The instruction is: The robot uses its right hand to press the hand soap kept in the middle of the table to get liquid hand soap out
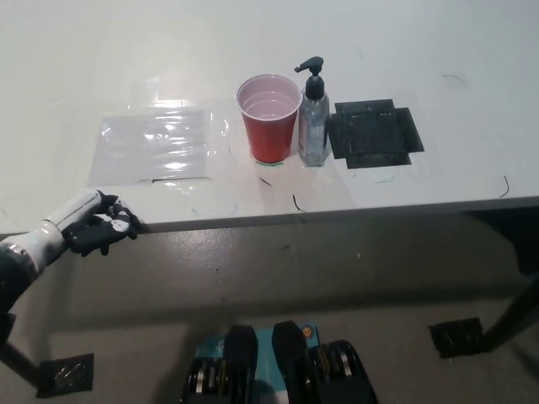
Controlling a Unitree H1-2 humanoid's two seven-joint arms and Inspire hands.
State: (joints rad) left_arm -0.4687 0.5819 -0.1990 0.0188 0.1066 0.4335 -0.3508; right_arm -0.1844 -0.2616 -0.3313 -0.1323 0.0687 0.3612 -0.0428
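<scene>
The hand soap bottle (313, 126) is clear with a black pump head and stands upright near the middle of the white table (421, 50). A red plastic cup (269, 122) stands touching or almost touching its left side, with the pump spout pointing over the cup's rim. My white left hand (99, 227) rests at the table's front edge, at the lower left, fingers loosely bent and holding nothing. No black right arm or hand shows anywhere in the head view.
A black square patch (373, 135) lies on the table just right of the bottle. A clear plastic sheet (156, 145) lies flat to the left of the cup. Below the front edge is grey floor with a table foot (456, 337).
</scene>
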